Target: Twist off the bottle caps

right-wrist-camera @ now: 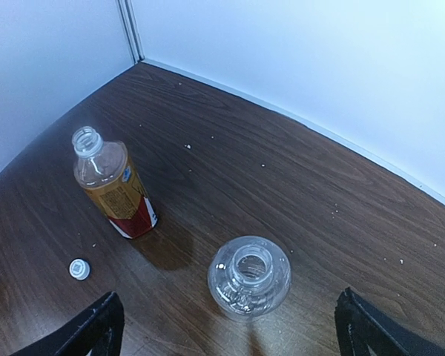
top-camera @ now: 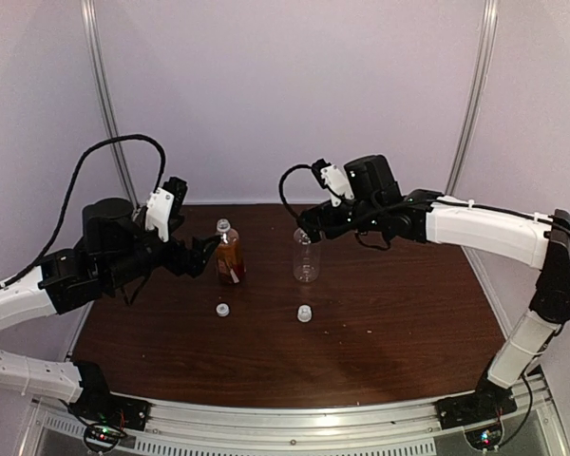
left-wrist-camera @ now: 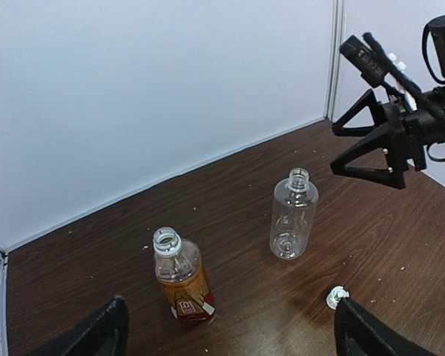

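Two arms reach in over the dark brown wooden table (top-camera: 389, 313), one from each side. The left arm (top-camera: 95, 261) stretches across the left half. The white-shelled right arm (top-camera: 475, 228) comes in from the right.

The left gripper (top-camera: 212, 255) sits just to the left of the amber bottle (top-camera: 230, 256), higher than its top. Its fingers (left-wrist-camera: 104, 334) stand wide apart with nothing between them, and the wrist view shows the bottle ahead of them, untouched. The right gripper (left-wrist-camera: 334, 152) hangs above and slightly to the right of the clear bottle (top-camera: 306, 256), clear of its neck. Its two prongs are spread wide and hold nothing. Its own camera looks almost straight down into that bottle's mouth.

Both bottles stand upright near the middle of the table, side by side and apart, the amber one on the left with a red label low on its body. Both necks are bare, their threads showing.

Both caps lie loose on the wood, on the near side of the bottles. One cap (top-camera: 222, 310) rests in front of the amber bottle, the other cap (top-camera: 305, 314) in front of the clear one. Neither touches a bottle or a gripper.
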